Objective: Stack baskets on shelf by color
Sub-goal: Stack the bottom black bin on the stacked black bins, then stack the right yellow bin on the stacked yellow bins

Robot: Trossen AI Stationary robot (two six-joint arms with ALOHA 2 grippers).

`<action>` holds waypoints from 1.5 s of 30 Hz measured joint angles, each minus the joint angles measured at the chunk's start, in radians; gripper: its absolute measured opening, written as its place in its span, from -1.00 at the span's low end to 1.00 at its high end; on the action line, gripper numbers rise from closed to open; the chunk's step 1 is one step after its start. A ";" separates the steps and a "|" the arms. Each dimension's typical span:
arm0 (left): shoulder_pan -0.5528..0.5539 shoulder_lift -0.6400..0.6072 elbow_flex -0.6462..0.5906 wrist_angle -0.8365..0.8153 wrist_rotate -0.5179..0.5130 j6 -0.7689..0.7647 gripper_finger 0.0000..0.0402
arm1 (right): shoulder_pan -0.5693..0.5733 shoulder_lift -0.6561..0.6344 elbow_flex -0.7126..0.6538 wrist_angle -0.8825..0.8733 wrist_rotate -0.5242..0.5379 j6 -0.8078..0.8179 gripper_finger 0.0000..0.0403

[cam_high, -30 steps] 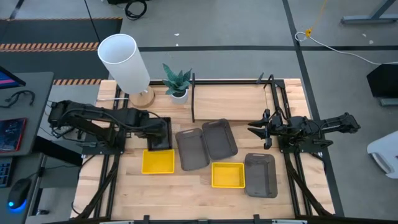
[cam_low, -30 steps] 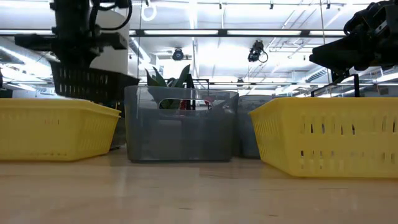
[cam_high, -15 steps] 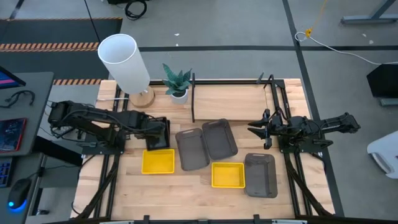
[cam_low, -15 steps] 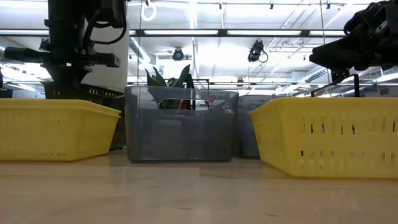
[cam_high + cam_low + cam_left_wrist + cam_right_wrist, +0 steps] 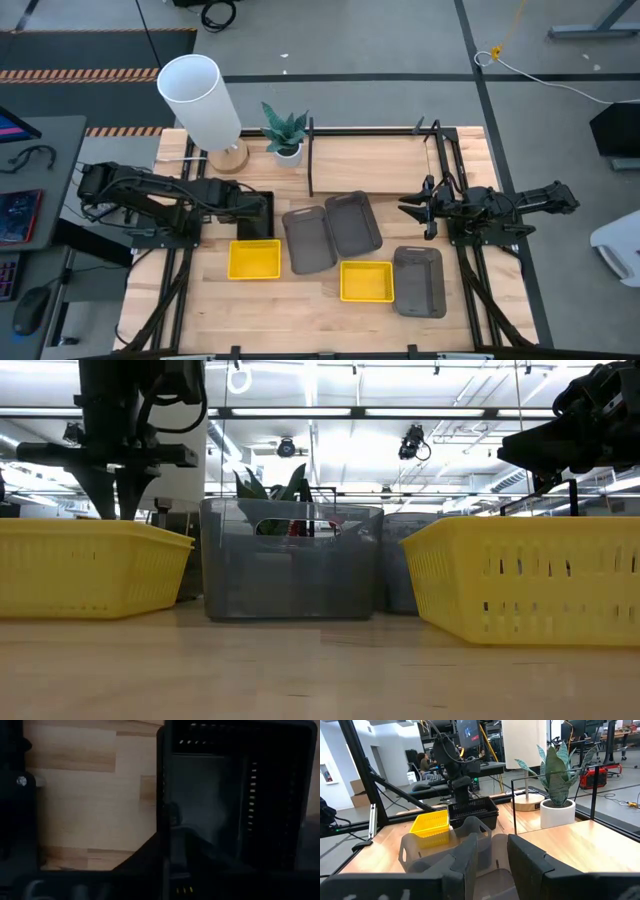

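Observation:
A black mesh basket [image 5: 257, 229] [image 5: 472, 811] sits on the table just beyond a yellow basket [image 5: 254, 260], which hides it in the low view. My left gripper [image 5: 262, 212] [image 5: 118, 500] points down onto it and is opening on its wall. A second yellow basket [image 5: 366, 281] and three grey baskets [image 5: 308, 240] [image 5: 353, 222] [image 5: 419, 281] rest on the table. The shelf [image 5: 375, 160] stands at the far edge. My right gripper [image 5: 410, 208] [image 5: 492, 855] hovers open to the right of the grey baskets. My left gripper is letting go of the black basket's side wall rim [image 5: 162, 805], one finger inside the basket and one outside. The fingers [image 5: 192, 850] come from above, pointing down. The basket sits level on the table, as the right wrist view shows.
A white cylindrical lamp [image 5: 200, 100] and a potted plant [image 5: 285, 132] stand at the far left of the table, beside the shelf's posts. Bare wood lies along the near edge [image 5: 300, 320] and on the shelf's board.
My left gripper has moved down with the black basket. In the low view the basket has dropped from above the yellow basket's rim to behind it, out of sight. The right arm has kept still.

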 joint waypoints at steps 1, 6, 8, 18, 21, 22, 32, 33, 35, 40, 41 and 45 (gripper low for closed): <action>0.000 0.000 0.001 -0.002 0.000 0.012 -0.48 | 0.000 0.000 0.000 0.000 0.000 0.000 -0.44; -0.003 -0.001 0.032 0.015 -0.015 0.134 -0.28 | 0.000 0.000 0.000 0.000 0.000 0.000 -0.44; -0.012 -0.001 0.047 0.088 -0.030 0.209 -0.25 | 0.000 0.000 0.000 0.000 0.000 0.000 -0.44; -0.105 0.072 0.061 0.822 -0.060 0.372 -0.33 | 0.000 0.000 0.000 0.000 0.000 0.000 -0.44; -0.131 0.120 0.061 1.003 -0.060 0.373 -0.34 | 0.000 0.000 0.000 0.000 0.000 0.000 -0.44; -0.140 0.137 0.065 1.045 -0.060 0.373 -0.34 | 0.000 0.000 0.000 0.000 0.000 0.000 -0.44; -0.200 0.383 0.426 0.890 -0.017 0.500 -0.34 | 0.000 0.000 0.000 0.000 0.000 0.000 -0.44; -0.200 0.410 0.470 0.852 -0.006 0.524 -0.34 | 0.000 0.000 0.000 0.001 0.000 0.000 -0.44; -0.200 0.465 0.557 0.781 0.020 0.571 -0.34 | 0.000 0.000 0.000 -0.001 0.000 0.000 -0.44; -0.201 0.597 0.726 0.693 0.118 0.710 -0.34 | 0.000 0.000 0.000 0.000 0.000 0.000 -0.44; -0.204 0.621 0.754 0.681 0.135 0.738 -0.34 | 0.000 0.000 0.000 0.000 0.000 0.000 -0.44; -0.219 0.716 0.866 0.637 0.167 0.827 -0.29 | 0.000 0.000 0.000 0.000 0.000 0.000 -0.44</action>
